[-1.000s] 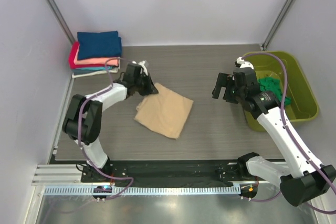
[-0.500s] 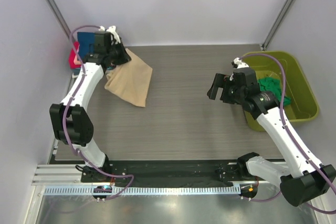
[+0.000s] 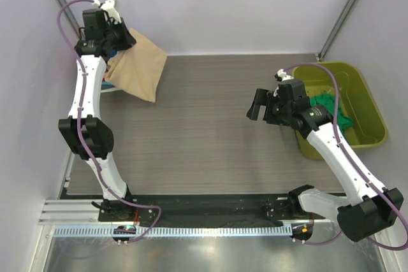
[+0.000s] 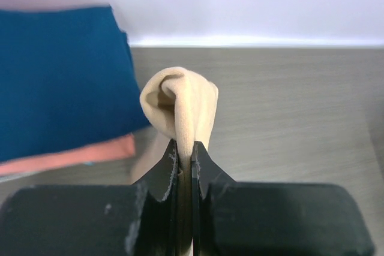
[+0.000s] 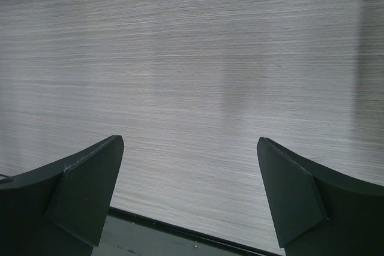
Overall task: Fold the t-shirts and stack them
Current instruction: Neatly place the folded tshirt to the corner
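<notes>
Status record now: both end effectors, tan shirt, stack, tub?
left end effector: shut on tan shirt, raised at the far-left corner
tan shirt: folded, hanging above the table by the stack
stack: navy on top, coral under it
right end effector: open, empty, over bare table
tub: holds a green shirt

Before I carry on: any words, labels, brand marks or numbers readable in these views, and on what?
None readable.
The tan t-shirt pinched in the left end effector, the dark blue t-shirt atop the stack, the lime-green tub and the open right end effector all look plain.
The ribbed white strip along the near rail shows only slots, no figures that I can make out.
</notes>
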{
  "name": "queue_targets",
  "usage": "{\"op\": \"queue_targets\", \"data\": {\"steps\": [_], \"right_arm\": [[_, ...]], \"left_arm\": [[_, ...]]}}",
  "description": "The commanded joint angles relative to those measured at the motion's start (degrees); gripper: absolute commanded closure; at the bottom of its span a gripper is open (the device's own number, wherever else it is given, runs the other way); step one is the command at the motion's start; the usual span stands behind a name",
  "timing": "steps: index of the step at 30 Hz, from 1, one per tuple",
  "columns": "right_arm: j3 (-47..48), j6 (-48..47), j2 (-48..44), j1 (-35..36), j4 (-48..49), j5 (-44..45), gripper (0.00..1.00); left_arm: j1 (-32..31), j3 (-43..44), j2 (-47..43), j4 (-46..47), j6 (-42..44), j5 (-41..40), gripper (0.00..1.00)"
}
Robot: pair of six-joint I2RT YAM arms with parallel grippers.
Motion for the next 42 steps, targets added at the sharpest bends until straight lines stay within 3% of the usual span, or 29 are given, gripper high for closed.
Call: {"op": "queue_targets", "data": {"steps": [1, 13, 26, 42], "right_arm": [[1.6, -0.4, 0.6, -0.1, 1.9, -0.8, 0.00], [1.0, -1.0, 4.6, -0.1, 2.6, 0.4, 0.00], [0.7, -0.4, 9.4, -0.1, 4.7, 0.8, 0.00], [0.7, 0.2, 14.4, -0.1, 6.9, -0.1, 0.01]], "left_arm": [[2.3, 8.0, 1.8, 0.8, 1.5, 2.7, 1.00], [8.2, 21.0, 13.5, 11.3, -6.9, 8.7, 1.00], [11.9, 30.1, 21.5, 24.9, -19.0, 8.2, 1.00], [16.5, 28.9, 28.0, 33.0, -24.4, 10.9, 1.00]]}}
